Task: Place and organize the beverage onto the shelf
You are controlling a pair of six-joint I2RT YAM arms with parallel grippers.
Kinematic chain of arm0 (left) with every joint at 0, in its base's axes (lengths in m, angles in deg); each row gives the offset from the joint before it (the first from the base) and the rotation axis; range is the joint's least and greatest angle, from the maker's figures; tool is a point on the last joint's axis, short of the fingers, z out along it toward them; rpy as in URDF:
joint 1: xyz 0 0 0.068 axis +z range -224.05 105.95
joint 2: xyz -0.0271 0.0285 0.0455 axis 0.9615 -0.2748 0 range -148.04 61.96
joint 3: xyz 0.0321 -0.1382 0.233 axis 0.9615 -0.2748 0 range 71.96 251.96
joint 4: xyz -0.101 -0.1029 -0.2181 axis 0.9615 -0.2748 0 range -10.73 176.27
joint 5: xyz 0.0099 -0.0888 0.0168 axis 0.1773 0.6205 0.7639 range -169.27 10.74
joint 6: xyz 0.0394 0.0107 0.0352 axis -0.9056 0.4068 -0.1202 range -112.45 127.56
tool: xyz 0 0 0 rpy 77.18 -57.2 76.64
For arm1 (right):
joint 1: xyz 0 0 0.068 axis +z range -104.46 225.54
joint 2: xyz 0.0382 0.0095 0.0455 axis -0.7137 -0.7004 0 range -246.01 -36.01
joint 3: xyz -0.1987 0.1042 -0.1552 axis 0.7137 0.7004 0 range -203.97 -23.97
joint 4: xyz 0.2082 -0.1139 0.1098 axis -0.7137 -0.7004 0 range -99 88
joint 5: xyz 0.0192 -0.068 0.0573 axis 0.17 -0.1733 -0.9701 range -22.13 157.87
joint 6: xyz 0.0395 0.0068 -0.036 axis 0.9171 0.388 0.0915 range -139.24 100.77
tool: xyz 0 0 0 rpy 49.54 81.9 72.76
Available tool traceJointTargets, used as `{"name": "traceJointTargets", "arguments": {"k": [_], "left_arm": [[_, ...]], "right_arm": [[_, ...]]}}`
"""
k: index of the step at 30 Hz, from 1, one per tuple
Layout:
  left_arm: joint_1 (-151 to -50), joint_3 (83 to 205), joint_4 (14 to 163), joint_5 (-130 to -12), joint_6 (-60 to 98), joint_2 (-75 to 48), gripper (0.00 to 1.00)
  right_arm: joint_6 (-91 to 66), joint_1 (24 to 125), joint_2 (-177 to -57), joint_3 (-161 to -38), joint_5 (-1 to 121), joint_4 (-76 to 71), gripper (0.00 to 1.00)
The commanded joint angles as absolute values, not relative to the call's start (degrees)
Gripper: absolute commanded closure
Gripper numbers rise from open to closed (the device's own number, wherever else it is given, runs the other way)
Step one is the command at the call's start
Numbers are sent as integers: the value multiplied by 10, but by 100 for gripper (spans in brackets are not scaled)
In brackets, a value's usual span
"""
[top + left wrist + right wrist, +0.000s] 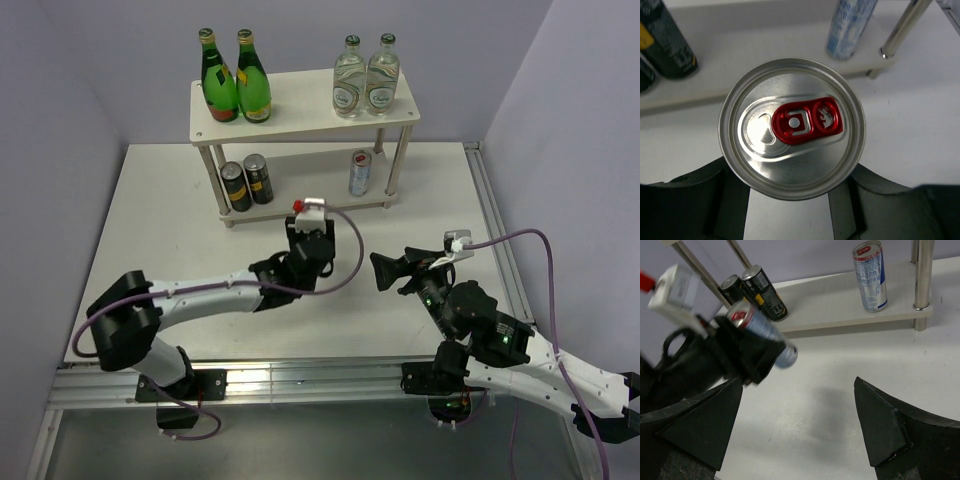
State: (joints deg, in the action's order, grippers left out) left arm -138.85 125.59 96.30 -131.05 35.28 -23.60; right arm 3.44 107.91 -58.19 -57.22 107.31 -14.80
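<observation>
1. Left gripper [312, 243] is clamped on a slim silver can [792, 127] with a red pull tab. It holds the can tilted, just in front of the shelf [300, 130] and above the table [160, 230].
2. Right gripper [383, 272] hangs off to the right with its fingers apart and nothing between them, well away from the shelf.
3. On the top board [300, 105] two green bottles [236, 85] stand at the left and two clear bottles [365, 80] at the right. The lower board [765, 45] carries two dark cans [247, 182] at the left and a matching silver can [360, 173] at the right.
4. The step in hand looks like seating the held can on the lower board beside its twin.
5. To do that well, the arm should:
   - bring the can upright before it goes under the top board;
   - go in low, left of the right front leg [902, 25];
   - aim for the bare space just beside the matching silver can, near it but not touching.
6. A slim can probably tips easily. The fingers should part only once the base sits flat, then draw straight back.
</observation>
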Motion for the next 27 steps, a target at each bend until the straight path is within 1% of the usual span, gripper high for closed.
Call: {"name": "traceJointTargets", "arguments": {"k": [1, 5, 9, 14, 20, 27], "left_arm": [[-1338, 1339, 1047, -1246, 257, -296, 100], [-1285, 1424, 1071, -1200, 218, -371, 100], [-1255, 1530, 1078, -1165, 200, -453, 100], [-1226, 1619, 1092, -1134, 182, -530, 100], [-1207, 1674, 1085, -1122, 196, -578, 100], [-1207, 1676, 1084, -1113, 223, -612, 100]], "right_arm": [[30, 1076, -577, -570, 1081, -122, 0], [30, 1076, -567, -567, 1085, -127, 0], [27, 1077, -560, -563, 1086, -127, 0], [29, 1076, -560, -562, 1080, -128, 0], [30, 1076, -563, -567, 1081, -135, 0], [30, 1076, -568, -566, 1085, -135, 0]]}}
